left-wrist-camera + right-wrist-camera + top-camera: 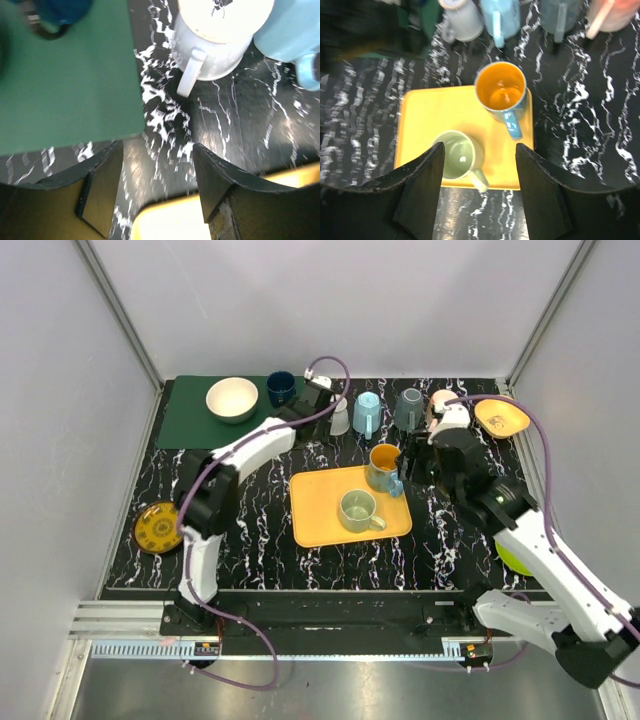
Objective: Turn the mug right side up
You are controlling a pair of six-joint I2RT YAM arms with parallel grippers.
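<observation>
Several mugs stand upside down in a row at the back: a white mug (340,418), a light blue mug (367,413), a grey-blue mug (408,408) and a pink mug (441,400). My left gripper (322,408) is open and empty just left of the white mug. In the left wrist view (157,148) the white mug (220,42) lies ahead of the fingers, base up, with its handle (190,75) pointing at them. My right gripper (413,464) is open and empty, held above the tray's right edge (480,147).
An orange tray (320,515) holds an upright green mug (357,510) and an upright blue mug with an orange inside (383,466). A green mat (190,415) carries a white bowl (232,398) and a dark blue mug (281,388). An orange bowl (502,417) sits back right, a yellow plate (158,527) left.
</observation>
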